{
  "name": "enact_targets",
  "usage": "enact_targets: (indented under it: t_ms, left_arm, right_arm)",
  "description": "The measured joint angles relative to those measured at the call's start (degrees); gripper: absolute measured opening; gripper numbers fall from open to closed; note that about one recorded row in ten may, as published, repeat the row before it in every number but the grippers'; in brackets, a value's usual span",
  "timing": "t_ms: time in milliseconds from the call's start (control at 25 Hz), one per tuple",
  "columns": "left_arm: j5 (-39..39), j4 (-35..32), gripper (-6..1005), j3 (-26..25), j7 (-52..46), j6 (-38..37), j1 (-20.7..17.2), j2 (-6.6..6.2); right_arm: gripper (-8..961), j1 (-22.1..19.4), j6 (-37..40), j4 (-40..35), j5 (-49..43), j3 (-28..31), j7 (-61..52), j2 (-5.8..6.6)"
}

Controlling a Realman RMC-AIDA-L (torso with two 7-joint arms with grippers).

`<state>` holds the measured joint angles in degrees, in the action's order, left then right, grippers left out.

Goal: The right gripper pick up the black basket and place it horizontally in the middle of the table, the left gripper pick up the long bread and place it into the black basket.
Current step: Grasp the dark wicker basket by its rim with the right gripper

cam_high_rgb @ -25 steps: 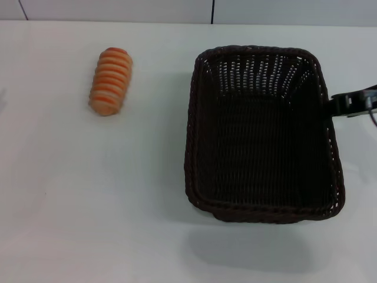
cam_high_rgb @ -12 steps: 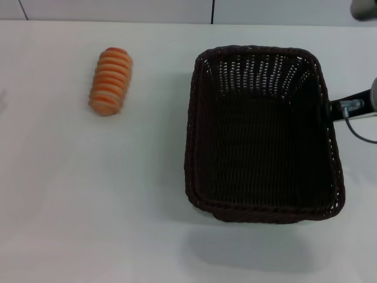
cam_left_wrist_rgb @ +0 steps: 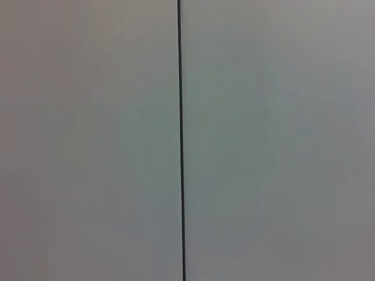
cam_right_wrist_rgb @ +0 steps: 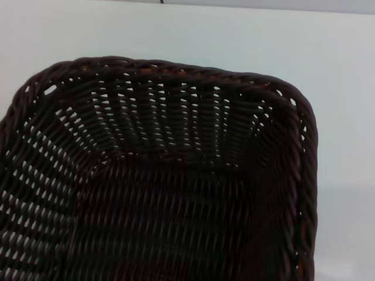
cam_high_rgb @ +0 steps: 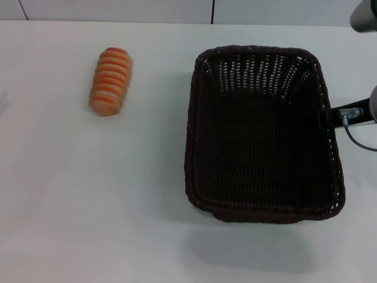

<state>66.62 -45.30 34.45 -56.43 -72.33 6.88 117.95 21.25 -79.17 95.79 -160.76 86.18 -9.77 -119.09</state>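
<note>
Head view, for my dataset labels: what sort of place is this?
Probably a lab or test bench rather than a kitchen: a bare white table holding only a long bread and a black basket, with the right hand at the basket's rim.

A plain white tabletop (cam_high_rgb: 118, 206) carries 2 things. The long bread (cam_high_rgb: 111, 81), orange-brown with pale crosswise ridges, lies on the left part toward the far edge, its length running roughly front to back. The black basket (cam_high_rgb: 262, 134), a large woven rectangle, sits right of centre with its long sides running front to back, well apart from the bread.
</note>
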Motion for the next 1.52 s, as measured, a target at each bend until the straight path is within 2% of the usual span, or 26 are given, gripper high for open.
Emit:
enact_targets:
  t_ms: [240, 680, 880, 1240, 1520]
  left_arm:
    - [0.09, 0.05, 819, 0.00, -0.03, 0.00, -0.22, 0.00]
    - [0.20, 0.04, 819, 0.09, -0.15, 0.00, -0.29, 0.00]
    - [0.32, 0.04, 818, 0.18, -0.22, -0.01, -0.28, 0.00]
    - [0.32, -0.03, 818, 0.18, -0.59, -0.01, -0.34, 0.00]
    - [0.32, -0.39, 817, 0.18, -1.42, 0.11, -0.21, 0.00]
  right_arm:
    - [487, 0.25, 1.19, -1.66, 0.26, 0.09, 0.40, 0.03]
    - [378, 1.05, 4.38, -4.71, 0.62, -2.28, 2.71, -0.02]
    - [182, 0.30, 6.75, -3.87, 0.46, -4.19, 3.72, 0.00]
    - [182, -0.61, 8.40, -1.83, 0.15, -4.34, 10.67, 0.13]
    - [181, -2.58, 9.00, 2.73, 1.64, -2.84, 22.31, 0.17]
